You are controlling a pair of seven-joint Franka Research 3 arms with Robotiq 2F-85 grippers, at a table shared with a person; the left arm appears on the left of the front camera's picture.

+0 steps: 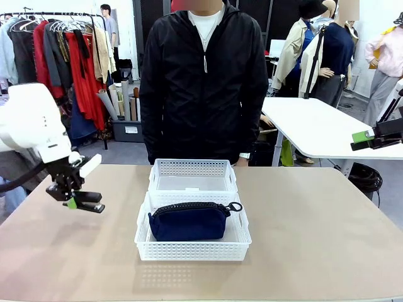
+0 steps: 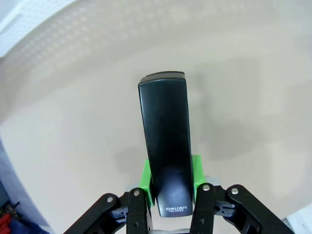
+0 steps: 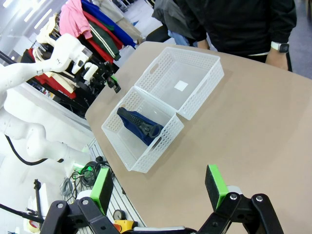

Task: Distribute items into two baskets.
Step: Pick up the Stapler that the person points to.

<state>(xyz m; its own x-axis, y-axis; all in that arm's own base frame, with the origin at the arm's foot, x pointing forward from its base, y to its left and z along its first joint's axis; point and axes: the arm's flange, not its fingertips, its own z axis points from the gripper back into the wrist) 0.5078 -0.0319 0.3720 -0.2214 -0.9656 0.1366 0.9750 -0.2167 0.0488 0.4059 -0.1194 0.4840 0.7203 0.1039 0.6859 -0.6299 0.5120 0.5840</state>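
Stapler (image 2: 165,151) in raised left gripper (image 1: 80,202)

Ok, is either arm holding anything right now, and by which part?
The left gripper holds the black stapler by one end, green fingers pinching its sides, above the table. The right gripper is open, holding nothing.

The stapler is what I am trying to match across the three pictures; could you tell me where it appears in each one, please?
Front view: the stapler is at the left, clamped in the left gripper above the table.
Left wrist view: centre, pinched between the green pads, pointing away over the table.
Right wrist view: too small to tell at the far arm's gripper, upper left.
Shared landmark: the near basket holding the navy pouch.
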